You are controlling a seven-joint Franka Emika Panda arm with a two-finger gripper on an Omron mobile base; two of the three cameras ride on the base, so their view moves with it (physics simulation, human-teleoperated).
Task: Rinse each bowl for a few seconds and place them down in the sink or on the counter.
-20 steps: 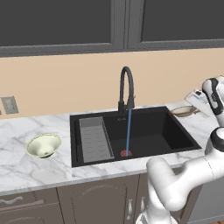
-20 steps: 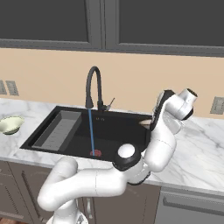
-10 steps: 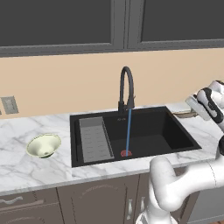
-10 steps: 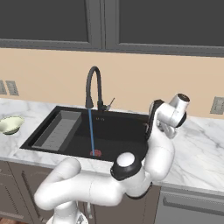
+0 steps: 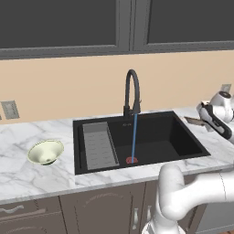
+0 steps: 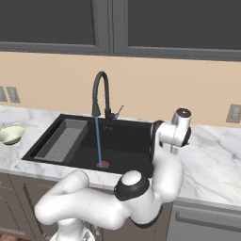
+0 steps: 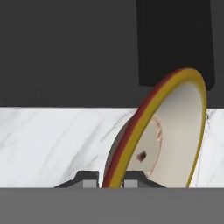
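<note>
My gripper (image 7: 111,179) is shut on the rim of the shallow beige bowl (image 7: 175,131), which stands tilted on edge over the white marble counter (image 7: 48,140). From the left base view, the gripper (image 5: 202,119) holds that bowl (image 5: 193,121) just right of the black sink (image 5: 160,141). Water runs from the arched faucet (image 5: 131,91) down to the red drain (image 5: 131,160). The pale cream-green bowl (image 5: 45,151) sits upright on the counter left of the sink; it also appears at the far left in the right base view (image 6: 12,134).
A grey ribbed rack (image 5: 97,145) fills the sink's left side. Dark wall cabinets hang above the beige backsplash. Wall outlets (image 5: 9,109) sit on the backsplash. The sink (image 6: 127,141) lies left of my wrist, with open marble counter (image 6: 212,155) to its right.
My hand has dropped lower and turned near the sink's right edge, still shut on the beige bowl. The water keeps running and the cream-green bowl has not moved.
</note>
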